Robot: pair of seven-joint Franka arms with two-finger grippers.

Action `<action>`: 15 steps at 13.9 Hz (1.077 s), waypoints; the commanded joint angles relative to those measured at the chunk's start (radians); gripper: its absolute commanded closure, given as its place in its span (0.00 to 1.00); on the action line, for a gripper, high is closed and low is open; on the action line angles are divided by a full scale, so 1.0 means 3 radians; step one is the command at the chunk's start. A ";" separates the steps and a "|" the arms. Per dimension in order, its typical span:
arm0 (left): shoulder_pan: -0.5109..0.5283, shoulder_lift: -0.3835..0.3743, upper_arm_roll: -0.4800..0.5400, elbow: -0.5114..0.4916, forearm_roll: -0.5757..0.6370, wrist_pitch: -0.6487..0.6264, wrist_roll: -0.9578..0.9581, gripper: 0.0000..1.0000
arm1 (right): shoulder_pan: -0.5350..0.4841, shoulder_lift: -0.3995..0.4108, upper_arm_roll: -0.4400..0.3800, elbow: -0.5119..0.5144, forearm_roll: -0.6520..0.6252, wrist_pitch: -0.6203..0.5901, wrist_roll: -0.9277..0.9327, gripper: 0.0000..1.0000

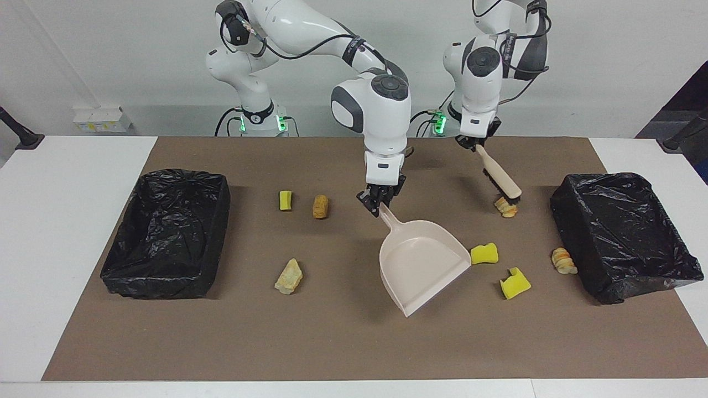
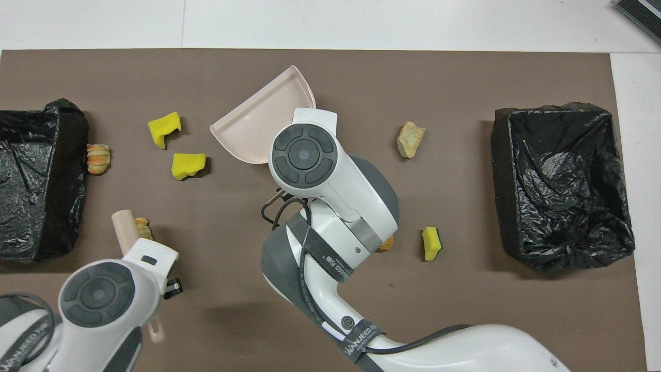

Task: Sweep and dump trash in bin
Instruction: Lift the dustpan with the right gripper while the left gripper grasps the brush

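Observation:
My right gripper (image 1: pixel 380 203) is shut on the handle of the beige dustpan (image 1: pixel 423 265), whose open mouth is turned toward the left arm's end of the table. One corner of the pan comes close to a yellow sponge chunk (image 1: pixel 484 254). My left gripper (image 1: pixel 475 142) is shut on the beige hand brush (image 1: pixel 500 176); its bristle end hangs just above a striped bread lump (image 1: pixel 506 209). More trash lies on the mat: a yellow chunk (image 1: pixel 514 283), a striped lump (image 1: pixel 563 261), a small sponge (image 1: pixel 285 199), a brown lump (image 1: pixel 320 206), a tan lump (image 1: pixel 289 276).
Two bins lined with black bags stand on the brown mat, one bin (image 1: pixel 166 232) at the right arm's end and another bin (image 1: pixel 625 232) at the left arm's end. In the overhead view, both arms' wrists cover their grippers.

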 commanded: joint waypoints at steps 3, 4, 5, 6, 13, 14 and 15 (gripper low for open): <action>0.0761 0.0694 -0.0037 0.0524 0.0415 0.0352 0.0997 1.00 | -0.0088 -0.0176 0.0027 -0.0267 0.0066 -0.0020 -0.1214 1.00; 0.0767 0.0914 -0.0037 0.0667 0.0650 0.0342 0.1013 1.00 | -0.0124 -0.0196 0.0027 -0.0298 0.0066 -0.0020 -0.1460 1.00; 0.0772 0.1048 -0.0027 0.0826 0.0749 0.0342 0.1059 1.00 | -0.0144 -0.0216 0.0027 -0.0359 0.0066 -0.0020 -0.1741 1.00; 0.0782 0.1165 -0.0022 0.0954 0.0790 0.0342 0.1252 1.00 | -0.0150 -0.0232 0.0027 -0.0390 0.0066 -0.0020 -0.1956 1.00; 0.1068 0.1611 -0.0021 0.1093 0.1312 0.0811 0.1724 1.00 | -0.0323 -0.0247 0.0027 -0.0482 0.0066 0.0001 -0.2843 1.00; 0.1089 0.1616 -0.0022 0.1093 0.1292 0.0939 0.1739 1.00 | -0.0344 -0.0232 0.0027 -0.0472 0.0071 0.0031 -0.2975 1.00; 0.1084 0.1622 -0.0032 0.1063 0.1246 0.0990 0.1744 1.00 | -0.0385 -0.0222 0.0027 -0.0467 0.0152 0.0047 -0.3022 1.00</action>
